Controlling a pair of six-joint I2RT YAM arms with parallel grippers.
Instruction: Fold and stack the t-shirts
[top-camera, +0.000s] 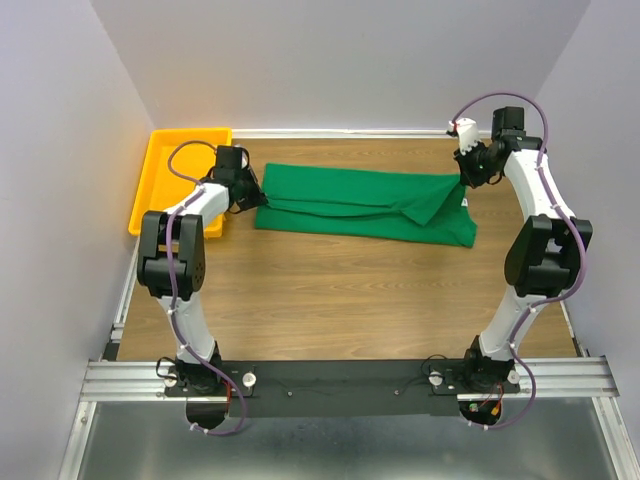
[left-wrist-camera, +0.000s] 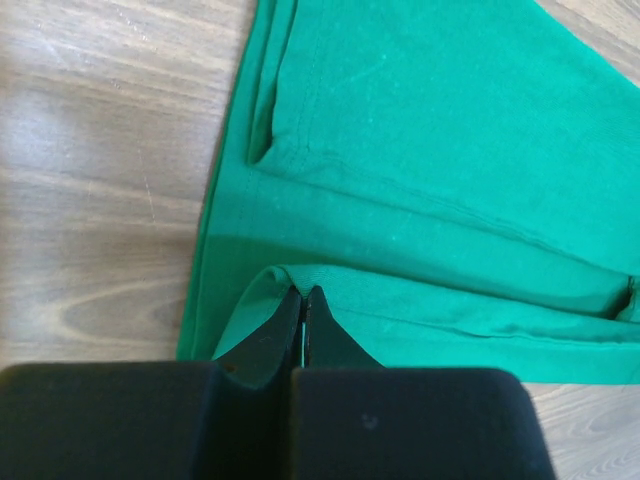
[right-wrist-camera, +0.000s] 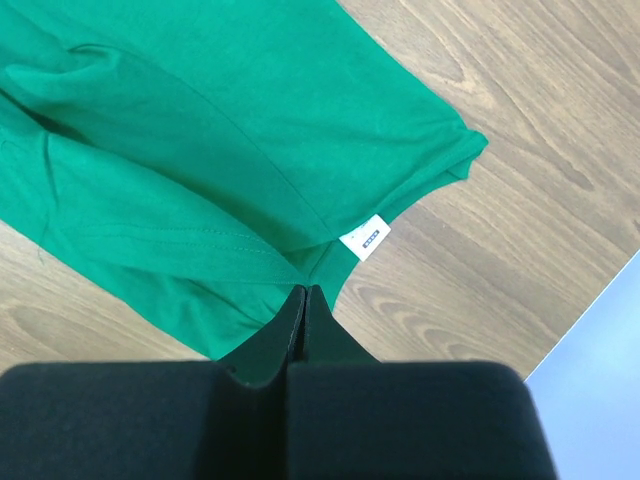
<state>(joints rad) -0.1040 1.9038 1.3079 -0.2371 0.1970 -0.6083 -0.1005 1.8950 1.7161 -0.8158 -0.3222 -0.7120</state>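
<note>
Left gripper pinches the shirt at one end, right gripper clamps it beside the label, near the far edge of the worktop

Upper left of the top view there's a yellow plastic bin sitting on the wood-grain table, tucked by the left wall. Plain pale walls all round, aluminium rail along the bottom.

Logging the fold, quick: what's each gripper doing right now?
Left gripper: closed, pinching the green t-shirt at its hem.
Right gripper: closed, pinching it beside the neck label.
</note>
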